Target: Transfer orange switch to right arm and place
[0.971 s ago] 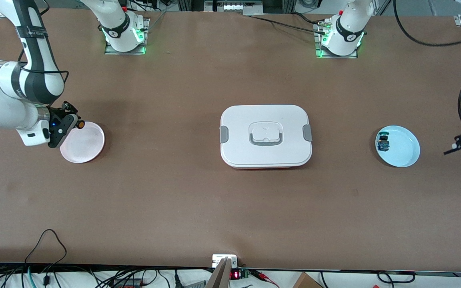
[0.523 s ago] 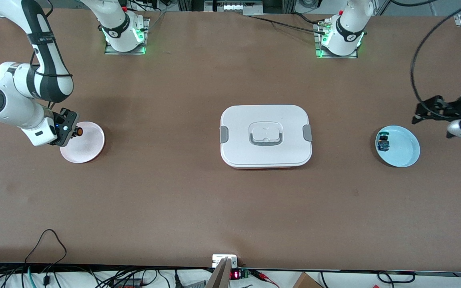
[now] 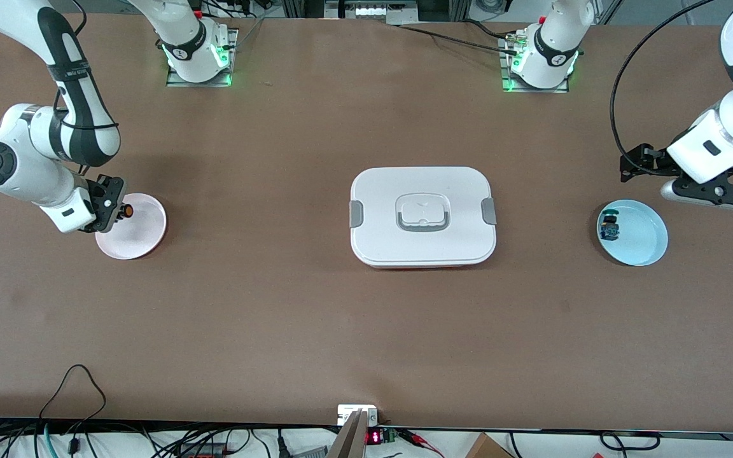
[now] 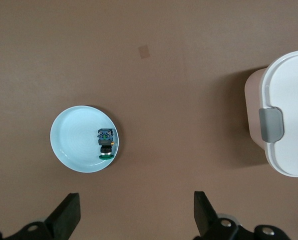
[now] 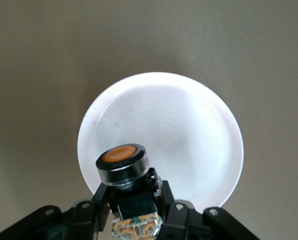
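The orange switch (image 3: pixel 128 209) has a black body and a round orange cap. My right gripper (image 3: pixel 114 205) is shut on its body and holds it just over the rim of the pink plate (image 3: pixel 140 232), cap toward the plate's middle. In the right wrist view the switch (image 5: pixel 121 161) sits between the fingers of my right gripper (image 5: pixel 133 196), over the plate (image 5: pixel 188 130). My left gripper (image 3: pixel 691 184) is wide open and empty, up over the table beside the light blue plate (image 3: pixel 643 238). Its fingers (image 4: pixel 66 217) show in the left wrist view.
A blue-green switch (image 3: pixel 609 227) lies in the light blue plate, also shown in the left wrist view (image 4: pixel 105 144). A white lidded box (image 3: pixel 422 216) with grey latches stands at the table's middle. Cables run along the edge nearest the front camera.
My left arm has swung in from the table's end to over the spot beside the blue plate. My right gripper has sunk a little toward the pink plate with the switch.
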{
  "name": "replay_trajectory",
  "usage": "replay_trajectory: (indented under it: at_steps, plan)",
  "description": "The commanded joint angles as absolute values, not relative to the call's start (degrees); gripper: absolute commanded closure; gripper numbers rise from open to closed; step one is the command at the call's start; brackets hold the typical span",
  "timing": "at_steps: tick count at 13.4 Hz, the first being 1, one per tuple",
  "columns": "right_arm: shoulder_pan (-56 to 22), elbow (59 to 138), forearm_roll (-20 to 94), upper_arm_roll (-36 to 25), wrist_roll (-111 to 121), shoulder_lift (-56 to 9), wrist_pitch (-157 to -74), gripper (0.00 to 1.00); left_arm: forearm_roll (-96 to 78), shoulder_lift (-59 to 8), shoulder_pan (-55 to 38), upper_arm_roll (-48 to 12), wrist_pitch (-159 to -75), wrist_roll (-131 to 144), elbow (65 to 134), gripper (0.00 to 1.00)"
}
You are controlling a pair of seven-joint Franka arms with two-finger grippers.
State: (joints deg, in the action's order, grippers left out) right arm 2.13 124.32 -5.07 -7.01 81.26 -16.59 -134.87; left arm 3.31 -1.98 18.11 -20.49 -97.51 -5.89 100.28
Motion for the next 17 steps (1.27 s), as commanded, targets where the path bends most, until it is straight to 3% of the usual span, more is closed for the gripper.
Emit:
replay_trajectory:
  at_steps: [1,17]
  plan:
    - [3.43,125.24,-6.06,-6.59,82.09,-17.66,-137.02,0.97,5.71,-0.44,18.46,-20.65,-98.61,-4.75,101.69,0.00]
    - [3.43,125.42,-9.05,-6.59,82.09,-23.47,-145.72,0.96,5.71,-0.79,18.46,-20.65,-98.61,-4.75,101.43,0.00]
